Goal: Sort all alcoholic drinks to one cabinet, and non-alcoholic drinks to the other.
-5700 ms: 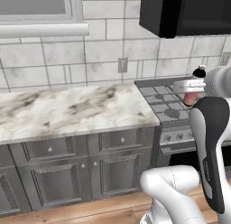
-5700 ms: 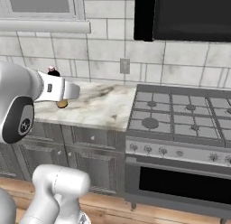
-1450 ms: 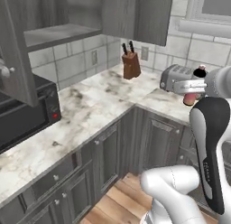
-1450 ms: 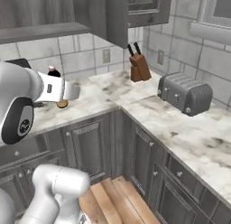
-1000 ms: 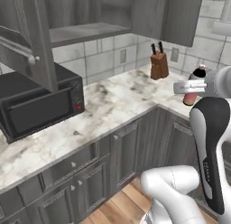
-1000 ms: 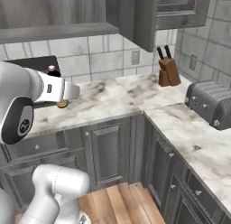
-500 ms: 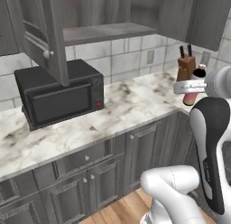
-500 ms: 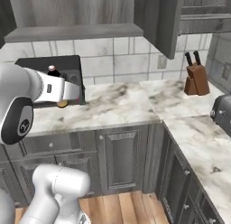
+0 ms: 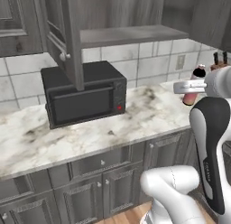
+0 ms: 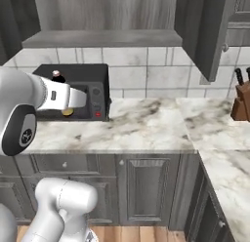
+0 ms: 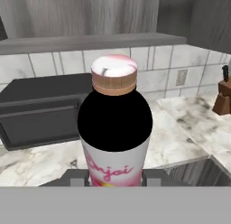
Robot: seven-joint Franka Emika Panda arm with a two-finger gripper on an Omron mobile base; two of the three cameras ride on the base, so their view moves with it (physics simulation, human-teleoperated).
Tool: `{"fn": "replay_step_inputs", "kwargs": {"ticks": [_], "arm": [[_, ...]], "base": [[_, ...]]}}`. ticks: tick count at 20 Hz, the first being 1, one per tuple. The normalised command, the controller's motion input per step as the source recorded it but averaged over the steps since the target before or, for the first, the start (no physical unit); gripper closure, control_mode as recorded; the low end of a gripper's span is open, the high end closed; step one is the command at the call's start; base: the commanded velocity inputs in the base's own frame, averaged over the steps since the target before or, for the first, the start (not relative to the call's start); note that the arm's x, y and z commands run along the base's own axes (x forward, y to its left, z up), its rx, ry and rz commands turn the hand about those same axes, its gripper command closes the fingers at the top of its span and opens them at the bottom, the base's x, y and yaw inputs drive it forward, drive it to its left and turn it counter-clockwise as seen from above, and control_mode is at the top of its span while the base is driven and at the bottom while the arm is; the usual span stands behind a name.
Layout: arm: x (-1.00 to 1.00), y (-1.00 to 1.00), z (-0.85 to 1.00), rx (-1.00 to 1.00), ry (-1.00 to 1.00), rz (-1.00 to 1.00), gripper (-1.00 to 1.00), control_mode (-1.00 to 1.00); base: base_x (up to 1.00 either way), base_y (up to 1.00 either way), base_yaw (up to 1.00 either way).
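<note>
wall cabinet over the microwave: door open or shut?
Open. The cabinet door swings out toward the camera, edge-on, baring the grey shelf floor above the microwave.

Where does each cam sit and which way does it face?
Left base view: behind the arm, left; faces the microwave and counter; arm at lower right, gripper on the pink bottle.
Right base view: behind the arm, right; same counter; arm at lower left.
Hand view: on the hand, looks along the gripper at the bottle, open cabinet beyond.
Shared: microwave, knife block.
</note>
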Motion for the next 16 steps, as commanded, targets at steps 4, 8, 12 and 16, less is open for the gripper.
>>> {"fn": "replay_step_inputs", "kwargs": {"ticks": [4, 8, 12, 16], "arm": [[0.0, 0.0, 0.0, 0.0, 0.0, 0.0, 1.0, 1.0], [0.0, 0.0, 0.0, 0.0, 0.0, 0.0, 1.0, 1.0], [0.0, 0.0, 0.0, 0.0, 0.0, 0.0, 1.0, 1.0], [0.0, 0.0, 0.0, 0.0, 0.0, 0.0, 1.0, 1.0]], "base": [[0.46, -0.27, 0.31], [0.39, -0.37, 0.3], [0.32, -0.42, 0.29], [0.28, -0.46, 0.29]]}}
